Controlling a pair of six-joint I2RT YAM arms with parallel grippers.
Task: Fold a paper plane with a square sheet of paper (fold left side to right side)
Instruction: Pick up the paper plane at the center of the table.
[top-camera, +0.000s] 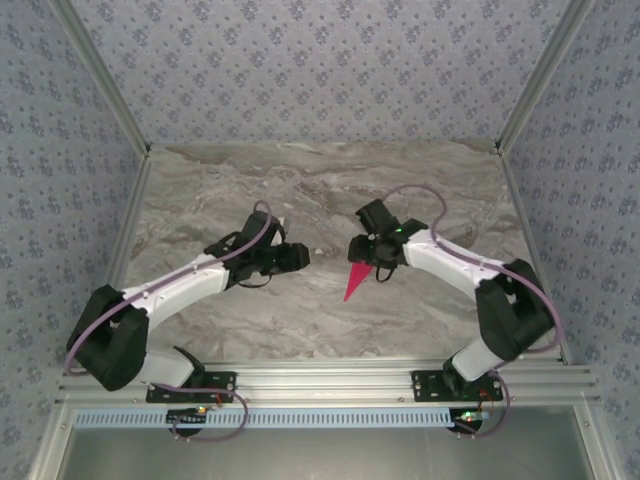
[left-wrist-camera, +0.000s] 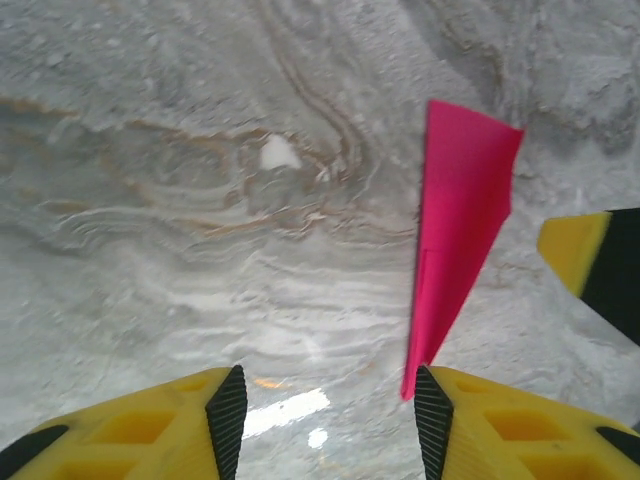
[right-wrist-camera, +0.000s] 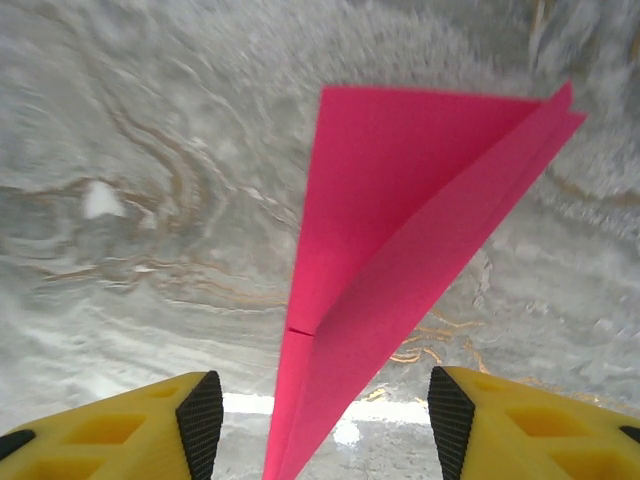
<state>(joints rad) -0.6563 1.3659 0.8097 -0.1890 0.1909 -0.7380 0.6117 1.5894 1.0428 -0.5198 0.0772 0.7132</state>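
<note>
Patterned blue-grey walls (top-camera: 60, 120) and a pale metal frame (top-camera: 128, 215) box in the table (top-camera: 300, 190), a smooth slab veined grey and brown like marble.

At the left, the white-and-black left arm (top-camera: 180, 285) carries a looping lilac cable (top-camera: 95, 315); the left gripper (top-camera: 298, 256) points right across the table. In its wrist view the left gripper (left-wrist-camera: 328, 388) shows blocky yellow fingers (left-wrist-camera: 140, 425) faced with ribbed black pads (left-wrist-camera: 228, 415); the jaws stand moderately apart with bare table between them, gripping nothing. A small white fleck (left-wrist-camera: 279, 153) marks the stone ahead.

Between the two grippers sits the plane (top-camera: 354, 281), a narrow magenta dart of thin matt paper; its sharp tip aims toward the near edge and its wide end lies at the right gripper (top-camera: 367, 250). In the left wrist view the plane (left-wrist-camera: 460, 225) tapers down to a point just beside the right-hand pad; whether it rests flat on the table cannot be told.

In the right wrist view the plane (right-wrist-camera: 400, 240) shows layered flaps and a long straight crease; its tip runs down between the right gripper (right-wrist-camera: 322, 380) fingers, whose black pads (right-wrist-camera: 203, 420) stand well apart, neither one touching the paper. The right arm (top-camera: 455, 262) bends back toward its base, with a lilac cable (top-camera: 420, 192) arching over it.
</note>
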